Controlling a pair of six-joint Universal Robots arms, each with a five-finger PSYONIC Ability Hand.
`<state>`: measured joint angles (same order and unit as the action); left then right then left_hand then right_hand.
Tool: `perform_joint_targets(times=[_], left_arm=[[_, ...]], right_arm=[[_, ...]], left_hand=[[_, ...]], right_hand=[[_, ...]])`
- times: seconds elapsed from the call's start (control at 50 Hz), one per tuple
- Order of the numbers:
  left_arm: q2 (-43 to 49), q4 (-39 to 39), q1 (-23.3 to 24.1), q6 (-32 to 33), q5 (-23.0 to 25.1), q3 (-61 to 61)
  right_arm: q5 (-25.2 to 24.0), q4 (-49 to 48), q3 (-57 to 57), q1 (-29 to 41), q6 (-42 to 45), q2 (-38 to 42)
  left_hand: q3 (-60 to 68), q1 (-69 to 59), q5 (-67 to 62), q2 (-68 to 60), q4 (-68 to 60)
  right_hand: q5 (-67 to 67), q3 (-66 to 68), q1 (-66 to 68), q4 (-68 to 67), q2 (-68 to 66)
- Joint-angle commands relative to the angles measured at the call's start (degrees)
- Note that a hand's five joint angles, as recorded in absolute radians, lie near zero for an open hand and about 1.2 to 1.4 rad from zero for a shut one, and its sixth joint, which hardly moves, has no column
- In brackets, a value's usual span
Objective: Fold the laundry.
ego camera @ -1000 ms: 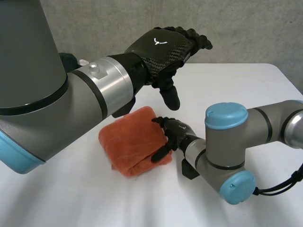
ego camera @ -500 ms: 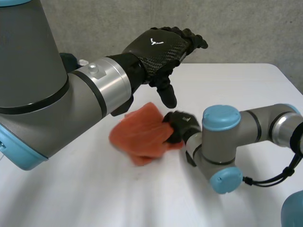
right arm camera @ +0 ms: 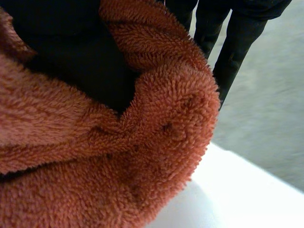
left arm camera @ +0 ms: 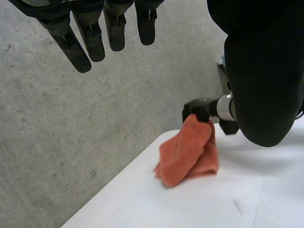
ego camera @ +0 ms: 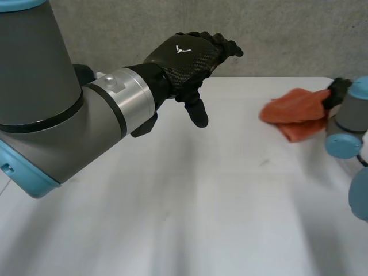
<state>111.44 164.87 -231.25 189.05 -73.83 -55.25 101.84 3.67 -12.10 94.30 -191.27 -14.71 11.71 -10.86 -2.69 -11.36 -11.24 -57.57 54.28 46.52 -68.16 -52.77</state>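
A folded orange towel is at the far right of the white table, bunched and hanging from my right hand. In the left wrist view the right hand is shut on the upper edge of the towel, whose lower end reaches the table near its far edge. The fuzzy towel wraps around my right hand's fingers in the right wrist view. My left hand hovers open above the back middle of the table with fingers straight, well apart from the towel.
A grey concrete wall stands right behind the table's far edge. My bulky left arm hangs over the table's left part. The right arm's elbow sits at the table's right edge.
My right hand closed on the towel and carried it from the table's middle to the far right. The left hand stayed raised, shifting slightly left.
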Motion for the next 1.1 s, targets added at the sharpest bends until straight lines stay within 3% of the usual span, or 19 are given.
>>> perform_joint_targets(times=[0.02, 0.3, 0.4, 0.46, 0.48, 0.54, 0.56, 0.58, 0.6, 0.62, 0.82, 0.94, 0.98, 1.02, 1.04, 1.06, 1.1], left_arm=[[0.8, 0.0, 0.0, 0.1, 0.0, 0.0], [1.4, 0.1, -0.2, 0.0, -0.2, 0.2], [1.7, 0.1, -0.3, 0.0, -0.3, 0.3], [1.7, 0.1, -0.4, 0.0, -0.3, 0.3], [1.7, 0.1, -0.5, 0.0, -0.3, 0.3], [1.7, 0.1, -0.5, 0.0, -0.3, 0.3], [1.7, 0.1, -0.5, 0.0, -0.3, 0.3], [1.7, 0.0, -0.5, 0.0, -0.3, 0.2], [1.7, 0.0, -0.5, 0.0, -0.3, 0.1], [1.7, 0.1, -0.5, 0.1, -0.3, 0.0], [2.0, 0.2, -1.1, 0.0, 0.0, -0.3], [2.3, 0.2, -1.2, 0.1, 0.0, -0.6], [2.3, 0.2, -1.2, 0.2, 0.0, -0.6], [2.3, 0.2, -1.2, 0.1, 0.0, -0.6], [2.3, 0.2, -1.2, 0.1, 0.0, -0.6], [2.3, 0.2, -1.3, 0.1, 0.0, -0.6], [2.2, 0.2, -1.4, 0.0, 0.0, -0.6]], right_arm=[[1.9, -2.6, 2.6, -5.1, -0.1, 1.8], [4.9, -3.7, 1.6, -9.4, -2.8, 3.1], [10.7, -3.2, 0.5, -11.0, -6.0, 2.2], [7.2, -3.3, 0.2, -11.1, -6.6, 2.0], [3.1, -3.1, 0.1, -10.7, -6.9, 2.0], [-2.2, -2.8, -1.2, -10.4, -8.1, 1.4], [-4.5, -2.6, -2.8, -10.3, -9.6, 0.5], [-5.6, -2.7, -3.8, -10.2, -10.2, 0.0], [-6.5, -2.8, -4.8, -10.2, -10.6, -0.4], [-8.3, -3.1, -6.5, -10.3, -11.0, -1.2], [-14.8, -4.0, -9.6, -13.0, -10.2, -0.2], [-21.2, -3.5, -4.8, -14.1, -8.9, 4.0], [-21.3, -3.0, -3.5, -14.4, -8.9, 4.7], [-21.4, -2.9, -2.0, -14.8, -8.9, 5.7], [-21.5, -2.9, -1.6, -14.8, -8.9, 5.9], [-21.2, -3.0, -0.6, -15.0, -8.9, 6.3], [-20.6, -3.1, 0.3, -15.2, -8.9, 6.5]], left_hand=[[-1.7, 0.9, 2.7, 1.4, 1.2], [-1.7, 0.9, 2.7, 1.4, 1.2], [-1.7, 0.9, 2.7, 1.4, 1.2], [-1.7, 0.9, 2.7, 1.4, 1.2], [-1.7, 0.9, 2.7, 1.4, 1.2], [-1.7, 0.9, 2.7, 1.4, 1.2], [-1.7, 0.9, 2.7, 1.4, 1.2], [-1.7, 0.9, 2.7, 1.4, 1.2], [-1.7, 0.9, 2.7, 1.4, 1.2], [-1.7, 0.9, 2.7, 1.4, 1.2], [-1.7, 0.9, 2.7, 1.4, 1.2], [-1.7, 0.9, 2.7, 1.4, 1.2], [-1.7, 0.9, 2.7, 1.4, 1.2], [-1.7, 0.9, 2.7, 1.4, 1.2], [-1.7, 0.9, 2.7, 1.4, 1.2], [-1.7, 0.9, 2.7, 1.4, 1.2], [-1.7, 0.9, 2.7, 1.4, 1.2]], right_hand=[[-12.4, 25.7, 33.5, -11.8, -27.2], [-12.4, 25.7, 33.5, -11.8, -27.2], [-12.4, 25.7, 33.5, -11.8, -27.2], [-12.4, 25.7, 33.5, -11.8, -27.2], [-12.4, 25.7, 33.5, -11.8, -27.2], [-12.4, 25.7, 33.5, -11.8, -27.2], [17.6, -4.3, 3.5, 18.2, 2.8], [38.2, -24.9, -17.1, 38.8, 23.4], [55.4, -42.1, -34.3, 56.0, 40.6], [57.6, -44.3, -36.5, 58.2, 42.8], [57.6, -44.3, -36.5, 58.2, 42.8], [57.6, -44.3, -36.5, 58.2, 42.8], [57.6, -44.3, -36.5, 58.2, 42.8], [42.5, -29.2, -21.5, 43.1, 27.7], [25.9, -12.7, -4.9, 26.5, 11.1], [-12.1, 25.3, 33.1, -11.5, -26.8], [-12.4, 25.7, 33.5, -11.8, -27.2]])
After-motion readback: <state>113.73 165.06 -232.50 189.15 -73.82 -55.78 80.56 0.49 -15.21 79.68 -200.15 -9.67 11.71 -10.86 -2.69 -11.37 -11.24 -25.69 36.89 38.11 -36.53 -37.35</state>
